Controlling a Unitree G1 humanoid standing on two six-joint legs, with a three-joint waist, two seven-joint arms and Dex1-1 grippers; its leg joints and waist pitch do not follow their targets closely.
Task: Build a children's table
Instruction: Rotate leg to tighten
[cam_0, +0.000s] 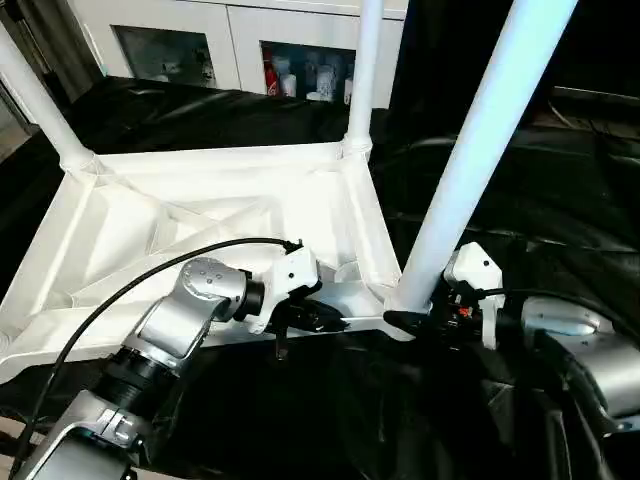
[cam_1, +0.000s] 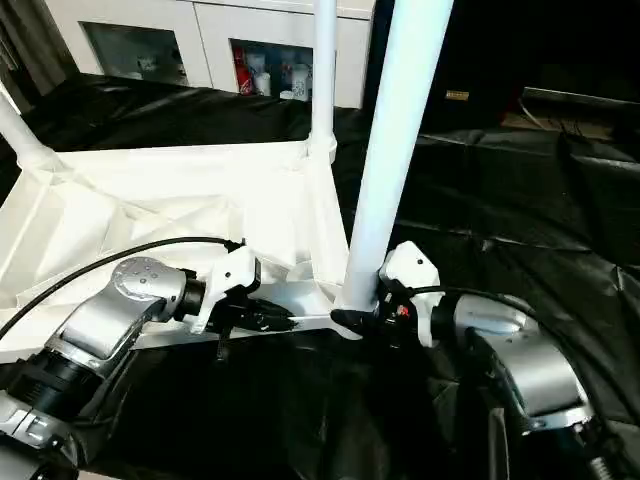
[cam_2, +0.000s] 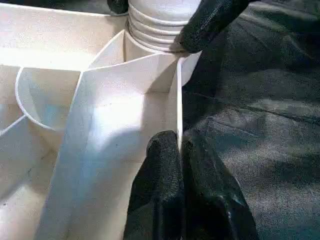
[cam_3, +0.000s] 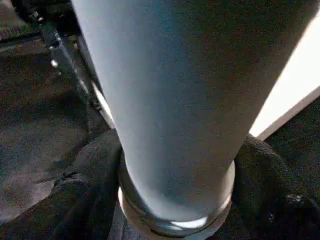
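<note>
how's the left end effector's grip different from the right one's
The left end effector is shut on the thin upright wall of the tabletop, while the right end effector sits around the base of the near leg, one finger either side. The left one's fingers are pressed almost together; the right one's stand far apart around the tube. Both have black fingers and work at the tabletop's near right corner.

White tabletop (cam_0: 200, 215) with ribbed underside, white legs (cam_0: 480, 150), glossy black drape (cam_0: 560, 200), black fingers (cam_2: 165, 195), silver forearms (cam_0: 185, 310); the cupboard (cam_0: 180, 40) looks white.
</note>
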